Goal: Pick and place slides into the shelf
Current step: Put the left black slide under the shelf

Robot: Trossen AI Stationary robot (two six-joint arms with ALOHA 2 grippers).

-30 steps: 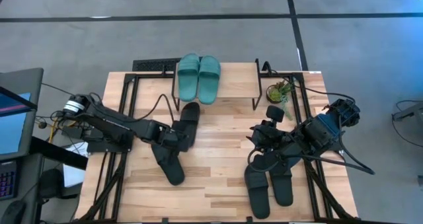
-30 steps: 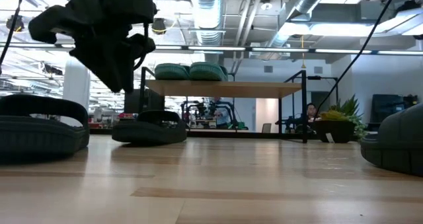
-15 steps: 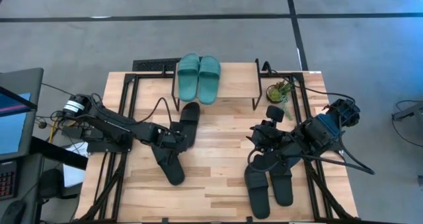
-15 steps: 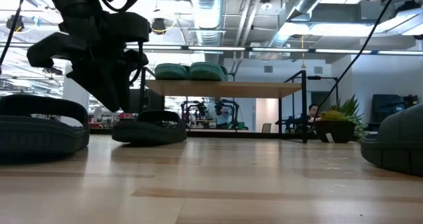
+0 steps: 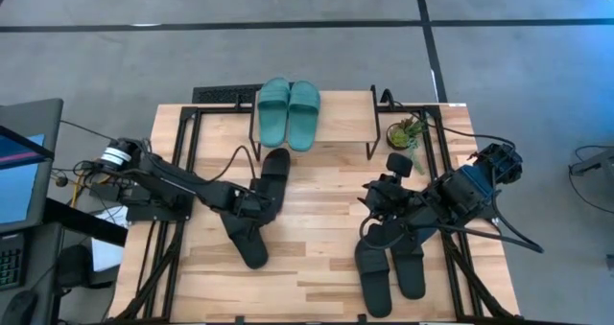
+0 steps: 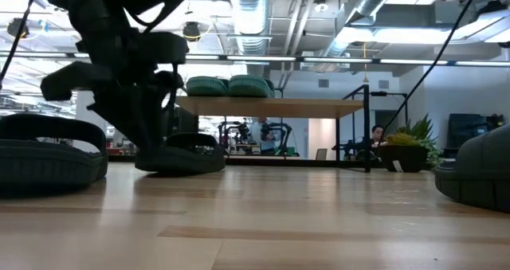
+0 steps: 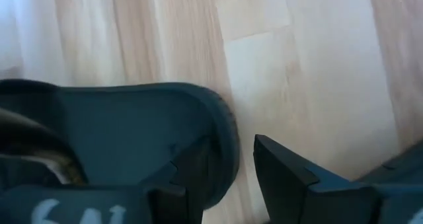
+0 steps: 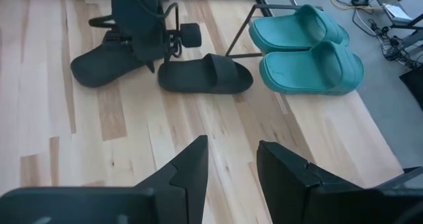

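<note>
At left of centre in the overhead view, the left gripper (image 5: 251,202) is lowered, fingers apart, astride the rim of a black slide (image 5: 242,237); closing and lifting are judged next. The shelf (image 5: 341,124), upper centre, holds the teal pair (image 5: 288,110), with bare board beside. The right gripper (image 5: 384,198) waits at right, fingers apart.

Grey concrete floor (image 5: 317,37) crossed by dark lines; exposed silver ducts (image 6: 374,7) overhead; strip lighting; potted plant (image 6: 410,150); monitor (image 5: 19,167) beside table.
</note>
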